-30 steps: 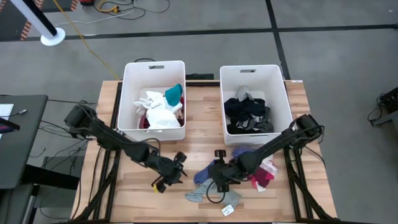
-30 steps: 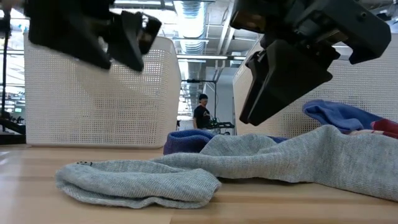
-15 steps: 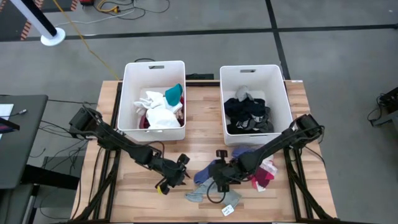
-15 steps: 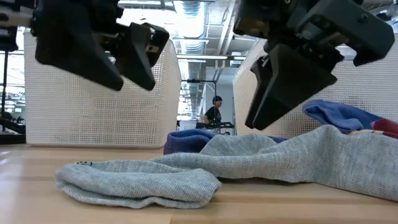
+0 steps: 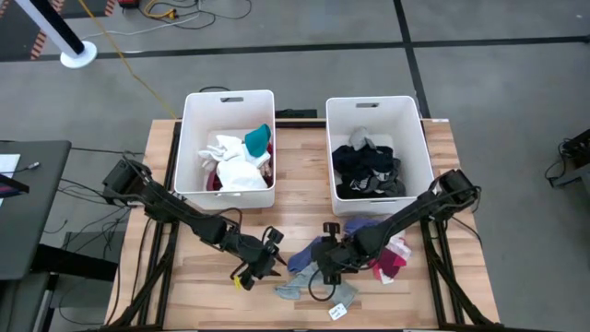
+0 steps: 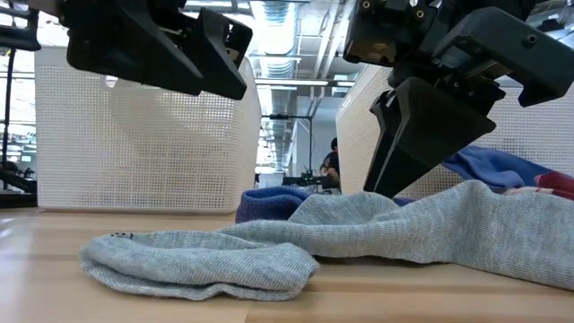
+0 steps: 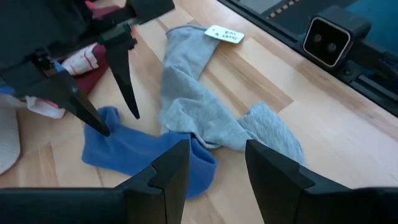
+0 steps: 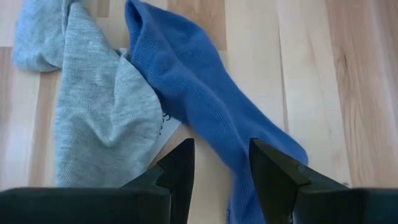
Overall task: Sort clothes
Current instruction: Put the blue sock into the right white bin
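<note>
1. Left bin (image 5: pixel 187 148): white plastic, at 11 o'clock on the table (image 5: pixel 304 171). Holds light clothes: white pieces, a teal garment (image 5: pixel 257 140), a maroon scrap at its near edge.
2. Right bin (image 5: pixel 424 148): at 1 o'clock. Holds dark clothes (image 5: pixel 366 171), black and navy, with one grey piece at its far side.
3. Loose pile sits at 5 to 6 o'clock: grey sock (image 5: pixel 297 284) nearest the front edge, blue sock (image 5: pixel 302 257) just behind it and overlapping it, pink and maroon pieces (image 5: pixel 392 259) at 4 o'clock.
4. Right gripper (image 5: pixel 328 265): over the pile, jaws spread, empty. In the right wrist view its fingers (image 8: pixel 177 168) straddle the blue sock (image 8: pixel 199 99), grey sock (image 8: pixel 93 112) to one side. Contact with the fabric: cannot tell.
5. Left gripper (image 5: pixel 265 259): at 9 o'clock of the pile, jaws spread, empty, above bare wood just beside the socks.
6. Paper tag (image 5: pixel 337 312) lies at the grey sock's end near the front edge.
7. Low view: both grippers hang above the grey sock (image 6: pixel 206 260); a person (image 6: pixel 332 166) stands far back in the room.
</note>
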`<state>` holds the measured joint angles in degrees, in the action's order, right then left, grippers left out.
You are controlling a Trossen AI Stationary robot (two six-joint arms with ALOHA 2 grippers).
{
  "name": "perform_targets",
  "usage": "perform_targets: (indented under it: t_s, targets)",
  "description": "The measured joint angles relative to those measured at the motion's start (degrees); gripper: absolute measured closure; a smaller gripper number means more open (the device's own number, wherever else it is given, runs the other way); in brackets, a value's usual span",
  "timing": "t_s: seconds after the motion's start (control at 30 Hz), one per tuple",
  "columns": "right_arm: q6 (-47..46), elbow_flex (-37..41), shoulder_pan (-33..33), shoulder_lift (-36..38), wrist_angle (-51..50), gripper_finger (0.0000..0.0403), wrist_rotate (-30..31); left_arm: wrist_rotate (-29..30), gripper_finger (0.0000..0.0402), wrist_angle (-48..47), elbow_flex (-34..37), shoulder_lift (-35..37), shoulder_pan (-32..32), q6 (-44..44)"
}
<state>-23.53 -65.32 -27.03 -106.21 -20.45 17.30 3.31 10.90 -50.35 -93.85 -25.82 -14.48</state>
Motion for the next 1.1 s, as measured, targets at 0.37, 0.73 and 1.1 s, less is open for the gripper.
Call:
perform_targets:
  t_s: [0.37,0.73,1.1]
  targets:
    - [0.0,-0.07,0.17,-1.11,0.95,0.0235,0.29,0.02,0.0249,0.67,0.0,-0.01,0.0,1.74]
    - [-0.42,-1.3,0.39,-5.55,1.2,0.0315,1.07,2.54,0.0249,5.96,-0.02,-8.73,0.09,3.86]
    - [2.52,-6.22,-0.42,-5.27,-3.32,0.0391,0.88,3.96,0.0249,6.81,-0.04,-8.07,0.33,2.77]
